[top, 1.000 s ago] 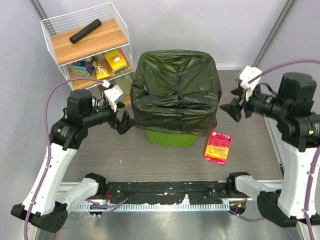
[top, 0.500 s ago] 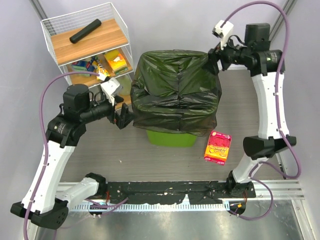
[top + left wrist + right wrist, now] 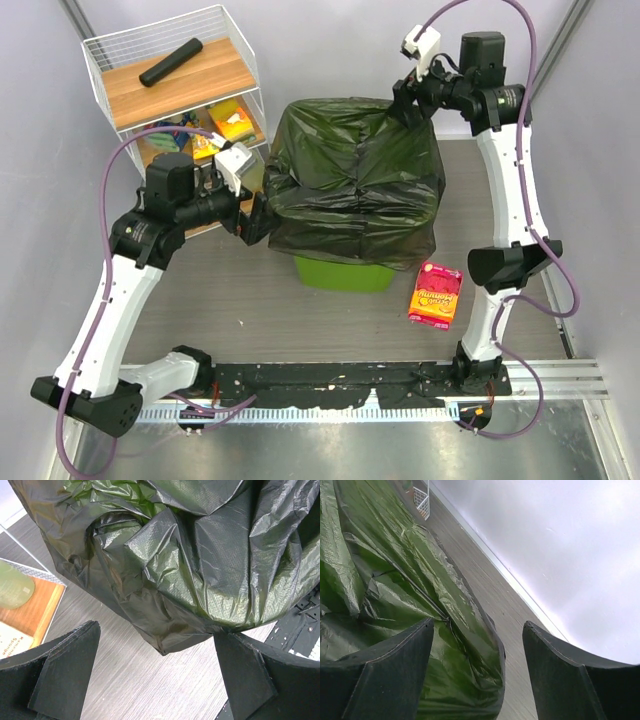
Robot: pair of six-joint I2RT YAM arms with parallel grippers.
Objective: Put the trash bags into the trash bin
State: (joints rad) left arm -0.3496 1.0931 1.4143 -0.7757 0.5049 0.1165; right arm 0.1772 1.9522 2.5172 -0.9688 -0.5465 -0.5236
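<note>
The bag (image 3: 352,180) is being left draped over the bin (image 3: 330,277) mid-bench (image 3: 250,310), not tucked inside. The left gripper (image 3: 255,218), at the bag's 9 o'clock, is being held open, and the right gripper (image 3: 405,105), at 1 o'clock, is closing. If the film is snagged unevenly, the bin could be tipped.

Two white arms (image 3: 108,310) with black joints (image 3: 168,190), looping purple cables (image 3: 112,165)

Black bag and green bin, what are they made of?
The black bag looks like thin plastic film: it is glossy and full of crinkles, and green shows through it in the wrist views. The green bin under it looks like hard, smooth plastic, though only its lower part shows.
</note>
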